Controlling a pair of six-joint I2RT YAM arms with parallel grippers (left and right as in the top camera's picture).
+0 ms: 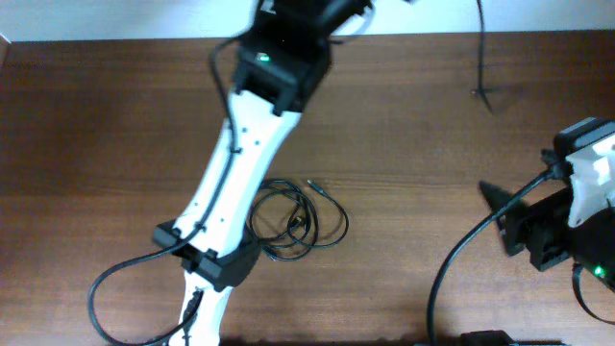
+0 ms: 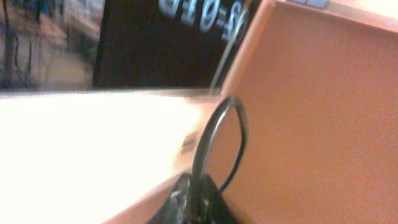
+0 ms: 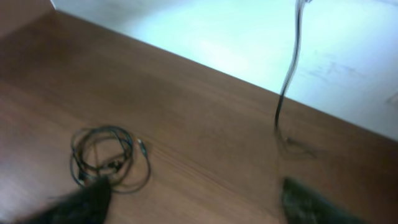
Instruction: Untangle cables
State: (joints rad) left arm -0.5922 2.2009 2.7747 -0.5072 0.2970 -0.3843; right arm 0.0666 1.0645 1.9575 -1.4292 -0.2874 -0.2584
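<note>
A small coiled bundle of thin black cables (image 1: 293, 223) lies on the brown table near the middle, with a small plug end (image 1: 312, 183) pointing up-left. It also shows in the right wrist view (image 3: 109, 158). Another thin black cable (image 1: 483, 58) hangs down at the back right, and its end touches the table (image 3: 278, 121). My left arm is raised toward the far edge. In the left wrist view my left gripper (image 2: 199, 199) is shut on a looped black cable (image 2: 214, 134). My right gripper (image 3: 196, 205) is open and empty, to the right of the bundle (image 1: 509, 216).
The wooden table (image 1: 115, 125) ends at a white far edge (image 1: 96, 19). The left arm's white link (image 1: 235, 183) crosses above the table beside the bundle, with its own thick black lead (image 1: 115, 279). The right arm's thick lead (image 1: 452, 269) curves at the front right.
</note>
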